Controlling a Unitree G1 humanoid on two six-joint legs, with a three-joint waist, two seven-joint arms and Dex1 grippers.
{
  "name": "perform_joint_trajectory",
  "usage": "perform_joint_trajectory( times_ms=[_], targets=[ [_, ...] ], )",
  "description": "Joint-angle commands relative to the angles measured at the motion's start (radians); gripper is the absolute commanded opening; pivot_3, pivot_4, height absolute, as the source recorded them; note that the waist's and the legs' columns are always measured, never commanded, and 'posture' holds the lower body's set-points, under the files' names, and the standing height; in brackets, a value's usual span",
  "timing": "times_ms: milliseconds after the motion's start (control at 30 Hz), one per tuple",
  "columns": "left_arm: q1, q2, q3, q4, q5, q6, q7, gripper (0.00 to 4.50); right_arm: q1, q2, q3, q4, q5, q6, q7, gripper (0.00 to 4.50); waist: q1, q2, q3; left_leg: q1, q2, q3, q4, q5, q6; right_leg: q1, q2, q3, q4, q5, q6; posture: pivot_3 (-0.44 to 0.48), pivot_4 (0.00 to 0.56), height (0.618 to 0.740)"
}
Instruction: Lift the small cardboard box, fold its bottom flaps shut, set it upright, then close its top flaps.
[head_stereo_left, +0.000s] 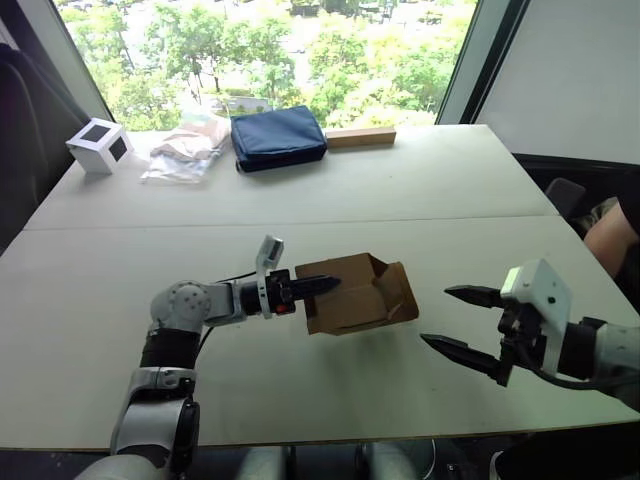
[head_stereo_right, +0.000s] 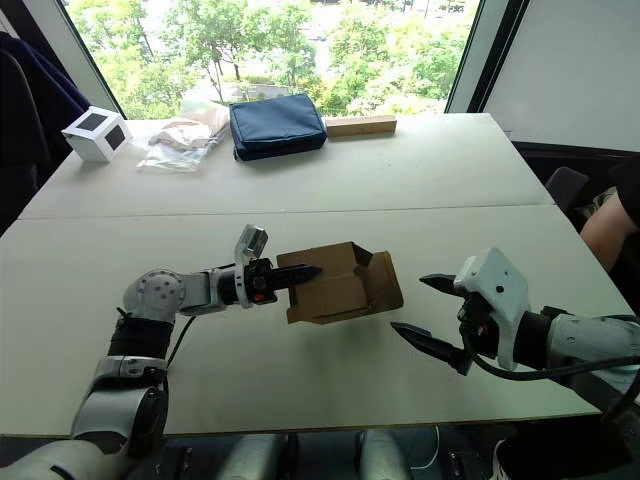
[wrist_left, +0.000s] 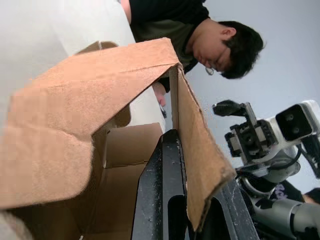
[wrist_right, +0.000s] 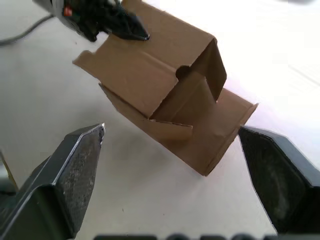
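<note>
Above the table (head_stereo_left: 420, 190), left tool (head_stereo_left: 318, 285) clamped on small cardboard box (head_stereo_left: 355, 295) wall, right tool (head_stereo_left: 462, 322) wide open beside it

A big pale tabletop (head_stereo_left: 420, 190) fills the room's middle, with a thin seam running across it. Behind it a wide window (head_stereo_left: 280, 50) shows bright green trees, and daylight falls over the table. A plain white wall (head_stereo_left: 570, 80) stands at the far right. A dark slanted window frame (head_stereo_left: 495, 60) sits between the glass and the wall. Dark cloth (head_stereo_right: 30, 90) hangs at the far left.
</note>
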Motion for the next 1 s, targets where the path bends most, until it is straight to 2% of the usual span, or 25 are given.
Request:
perform_joint_trajectory(
  times_ms=[33,167,300,333,433,600,1000],
  targets=[
    [-0.064,0.094,-0.015,-0.062,0.037,-0.097,-0.118,0.03,-0.118,0.118,-0.019,0.066,0.163,-0.034,-0.147,4.50,0.001,0.000,0.000,0.000,0.000,0.000,0.000,0.000,0.000,0.000,0.000,0.000,0.000,0.000,0.000,0.000,0.150,0.737],
    [-0.153,0.226,-0.063,-0.073,0.113,-0.217,-0.259,0.03,-0.263,0.272,0.033,0.137,0.250,-0.074,-0.328,4.50,0.003,0.000,0.001,-0.001,0.001,-0.001,0.000,0.001,-0.001,-0.001,0.000,0.000,0.000,0.000,0.000,0.000,0.150,0.737],
    [-0.261,0.341,-0.105,-0.031,0.188,-0.329,-0.410,0.00,-0.413,0.423,0.122,0.205,0.243,-0.146,-0.444,3.37,-0.001,0.000,0.001,-0.001,-0.001,0.000,-0.001,0.001,-0.001,-0.002,-0.001,0.000,-0.001,0.000,0.000,0.000,0.150,0.737],
    [-0.283,0.357,-0.115,-0.021,0.201,-0.345,-0.437,0.00,-0.435,0.443,0.141,0.216,0.231,-0.156,-0.450,2.88,-0.001,0.000,0.001,-0.002,-0.001,0.001,-0.001,0.001,-0.001,-0.002,-0.001,0.000,0.000,0.000,0.000,0.000,0.150,0.737],
    [-0.367,0.401,-0.140,0.015,0.242,-0.394,-0.520,0.00,-0.518,0.488,0.232,0.276,0.133,-0.204,-0.432,1.87,-0.002,0.000,0.001,-0.002,-0.001,0.001,-0.001,0.001,-0.001,-0.003,0.000,0.000,0.000,0.000,0.000,0.000,0.150,0.737],
    [-0.458,0.414,-0.147,0.076,0.279,-0.433,-0.585,0.00,-0.609,0.529,0.311,0.360,0.037,-0.270,-0.376,0.04,-0.005,0.000,0.001,-0.005,-0.001,0.001,0.000,0.000,0.000,-0.006,0.000,0.000,0.002,0.000,0.000,0.000,0.150,0.737],
    [-0.465,0.384,-0.127,0.067,0.272,-0.430,-0.628,0.00,-0.679,0.562,0.414,0.447,-0.104,-0.318,-0.286,0.04,-0.027,0.000,0.001,-0.007,-0.001,0.001,0.000,0.000,0.001,-0.010,0.001,0.000,0.005,0.001,0.001,0.000,0.150,0.737]
  ],
)
